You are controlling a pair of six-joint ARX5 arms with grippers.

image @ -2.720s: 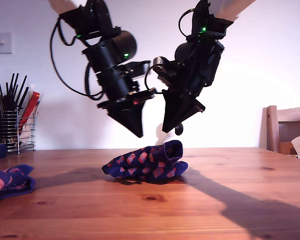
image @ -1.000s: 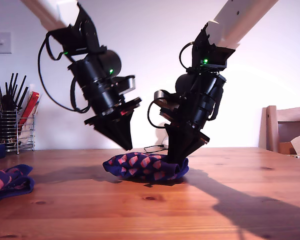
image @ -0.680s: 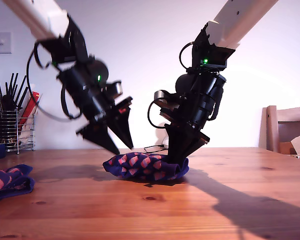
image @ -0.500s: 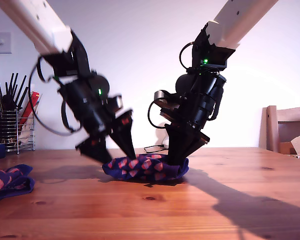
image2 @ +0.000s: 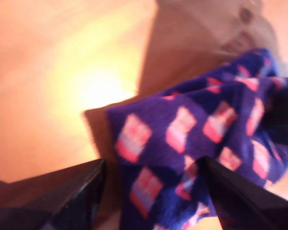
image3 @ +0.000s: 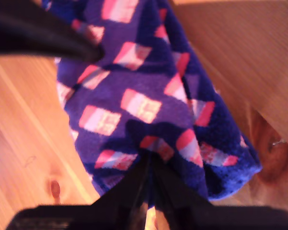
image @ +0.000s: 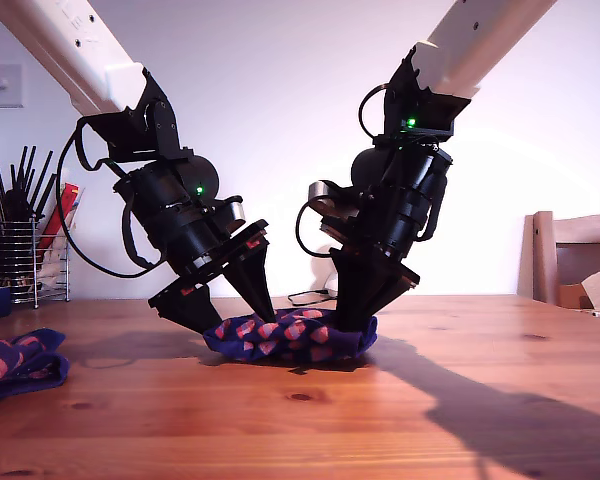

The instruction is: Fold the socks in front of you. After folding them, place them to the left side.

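At table centre, my second gripper [image: 352, 322] stayed clamped on navy knit sock w/ pink blocks [image: 290, 335] while my first gripper [image: 242, 318], jaws apart, had descended to straddle its opposite end, approx. ready for next fold.

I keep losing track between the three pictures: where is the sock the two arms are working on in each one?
Exterior view: the sock lies mid-table between both arms.
First wrist view: the sock spreads between the open fingers.
Second wrist view: the sock fills the middle, pinched by the end effector.
Shared landmark: its pink blocks on purple.
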